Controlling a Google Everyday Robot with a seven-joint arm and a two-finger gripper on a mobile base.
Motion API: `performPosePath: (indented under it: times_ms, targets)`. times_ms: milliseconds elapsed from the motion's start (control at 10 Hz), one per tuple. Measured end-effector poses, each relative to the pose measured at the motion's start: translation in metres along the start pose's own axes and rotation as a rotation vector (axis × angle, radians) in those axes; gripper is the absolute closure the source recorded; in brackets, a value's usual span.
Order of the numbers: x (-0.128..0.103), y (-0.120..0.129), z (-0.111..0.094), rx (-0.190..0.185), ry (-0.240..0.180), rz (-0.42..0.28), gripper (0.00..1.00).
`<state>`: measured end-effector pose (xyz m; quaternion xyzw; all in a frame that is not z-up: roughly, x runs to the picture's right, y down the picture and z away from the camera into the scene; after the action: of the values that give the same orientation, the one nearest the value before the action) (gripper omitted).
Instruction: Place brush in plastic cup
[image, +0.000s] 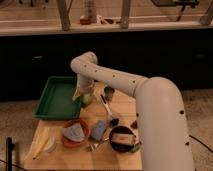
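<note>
The brush (108, 110) lies flat on the wooden table (65, 157), its whitish handle pointing away and its dark head toward the front. The plastic cup (87, 99), pale yellow-green, stands just right of the green tray and left of the brush. My gripper (82, 93) hangs down from the white arm directly over the cup, at the tray's right edge, and partly hides the cup. It is apart from the brush.
A green tray (55, 97) fills the table's back left. A small dark grey cup (109, 92) stands behind the brush. In front are an orange bowl (75, 133), a blue object (98, 130), a metal fork (95, 145), a dark bowl (122, 138) and a pale object (44, 145).
</note>
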<state>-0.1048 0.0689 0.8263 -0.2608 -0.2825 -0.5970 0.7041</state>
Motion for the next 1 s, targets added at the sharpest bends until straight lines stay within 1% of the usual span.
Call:
performPosePath:
  times_ms: [200,1000]
  targets:
    - [-0.002,0.0002,0.0003,-0.009,0.008,-0.006,0.2]
    - [-0.002,-0.0004,0.0004,-0.008,0.009,-0.007,0.2]
